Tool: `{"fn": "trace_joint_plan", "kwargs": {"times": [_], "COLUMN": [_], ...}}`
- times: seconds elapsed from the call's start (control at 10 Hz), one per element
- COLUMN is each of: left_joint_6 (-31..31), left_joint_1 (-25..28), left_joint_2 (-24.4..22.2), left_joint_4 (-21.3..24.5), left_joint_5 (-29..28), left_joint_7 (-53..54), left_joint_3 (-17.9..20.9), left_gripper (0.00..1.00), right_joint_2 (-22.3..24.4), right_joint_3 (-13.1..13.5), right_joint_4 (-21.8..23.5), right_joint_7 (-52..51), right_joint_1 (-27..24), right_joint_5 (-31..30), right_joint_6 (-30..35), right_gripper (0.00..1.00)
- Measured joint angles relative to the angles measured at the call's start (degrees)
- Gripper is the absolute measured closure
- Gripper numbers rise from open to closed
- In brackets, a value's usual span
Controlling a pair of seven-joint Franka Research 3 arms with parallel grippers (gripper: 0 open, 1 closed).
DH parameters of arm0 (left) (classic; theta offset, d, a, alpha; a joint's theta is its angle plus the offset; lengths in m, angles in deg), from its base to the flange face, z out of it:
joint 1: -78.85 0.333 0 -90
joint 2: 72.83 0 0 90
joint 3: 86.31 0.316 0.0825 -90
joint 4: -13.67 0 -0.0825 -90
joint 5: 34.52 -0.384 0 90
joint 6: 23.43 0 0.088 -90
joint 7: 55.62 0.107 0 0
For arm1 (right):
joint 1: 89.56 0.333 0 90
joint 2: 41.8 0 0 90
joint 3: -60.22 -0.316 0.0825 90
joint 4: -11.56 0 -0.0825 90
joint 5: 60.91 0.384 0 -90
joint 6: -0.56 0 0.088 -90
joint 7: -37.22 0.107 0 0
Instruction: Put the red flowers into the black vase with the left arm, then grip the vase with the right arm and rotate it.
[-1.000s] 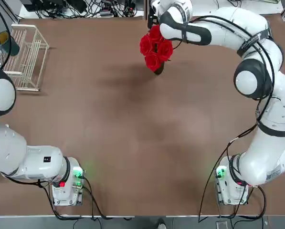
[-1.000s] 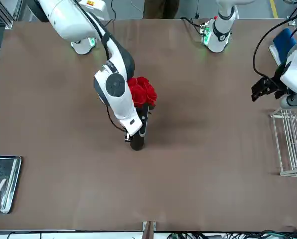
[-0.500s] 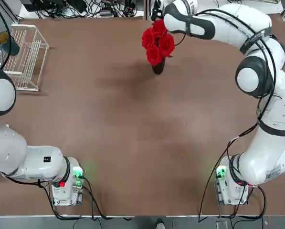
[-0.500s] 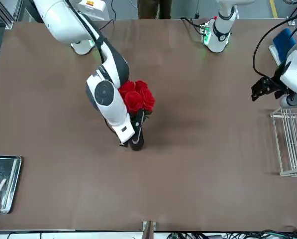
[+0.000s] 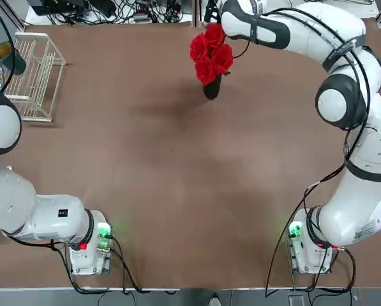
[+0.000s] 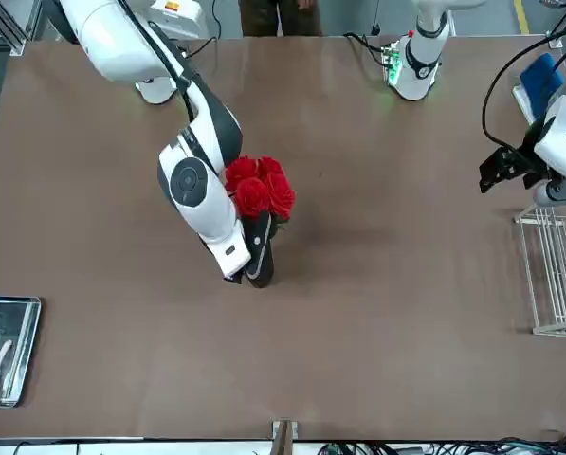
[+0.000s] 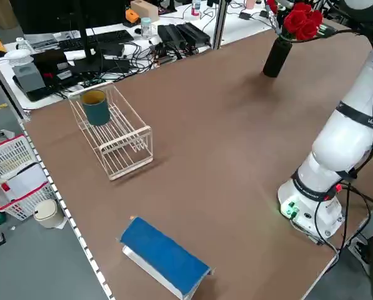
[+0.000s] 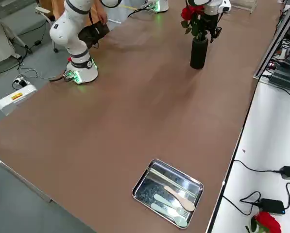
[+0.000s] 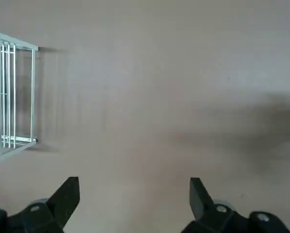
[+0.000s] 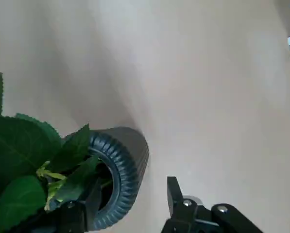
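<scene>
Red flowers (image 5: 210, 52) sit in the black vase (image 5: 211, 88) well in from the table's edges, so insertion looks done. Right gripper (image 10: 132, 204) straddles the vase rim, fingers apart and not clamped, presumably letting go after rotating. Left gripper (image 9: 134, 201) hangs open near the wire rack (image 9: 8, 97), idle.

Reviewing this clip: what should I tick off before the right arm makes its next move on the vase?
1. Red flowers seated in the black vase: ok.
2. Vase upright on the table: ok.
3. Right hand around the vase: ok, its mouth sits between the fingers.
4. Letting go after rotating: ok, a gap shows beside one finger.
5. Left hand out of the way: ok, open and empty, parked near the wire rack.
6. Nothing on the table close to the vase: ok.
</scene>
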Motion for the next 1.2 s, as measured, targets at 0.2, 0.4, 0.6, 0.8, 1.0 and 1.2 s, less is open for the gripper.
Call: {"fn": "trace_joint_plan", "kwargs": {"times": [0.2, 0.4, 0.6, 0.8, 1.0, 1.2], "left_joint_6": [0.0, -0.39, -0.5, -0.51, -0.52, -0.52], "left_joint_1": [0.0, 0.0, 0.0, -0.01, 0.0, 0.01], "left_joint_2": [0.0, 0.0, 0.0, 0.0, 0.0, 0.01], "left_joint_4": [0.0, 0.0, -0.01, -0.01, -0.01, -0.03], "left_joint_5": [0.0, 0.0, 0.0, 0.0, 0.0, 0.0], "left_joint_7": [0.0, 0.0, 0.0, 0.0, 0.0, 0.0], "left_joint_3": [0.0, -0.02, -0.02, -0.03, -0.03, -0.01], "left_gripper": [0.0, 0.0, 0.0, 0.0, 0.0, 0.0], "right_joint_2": [0.0, 0.0, 0.0, 0.03, 0.37, 3.88], "right_joint_3": [0.0, 0.03, 0.18, 1.39, 5.21, 10.13], "right_joint_4": [-1.77, -3.47, -4.12, -4.37, -5.27, -6.32], "right_joint_7": [0.01, 0.01, 0.01, 0.07, 3.99, 12.02], "right_joint_1": [-0.31, -1.4, -3.28, -4.35, -4.51, -5.2], "right_joint_5": [0.23, 0.26, 0.27, 0.31, 2.94, 5.18], "right_joint_6": [1.97, 3.36, 4.13, 4.82, 7.1, 10.88], "right_gripper": [0.36, 0.32, 0.29, 0.12, 0.0, 0.0]}}
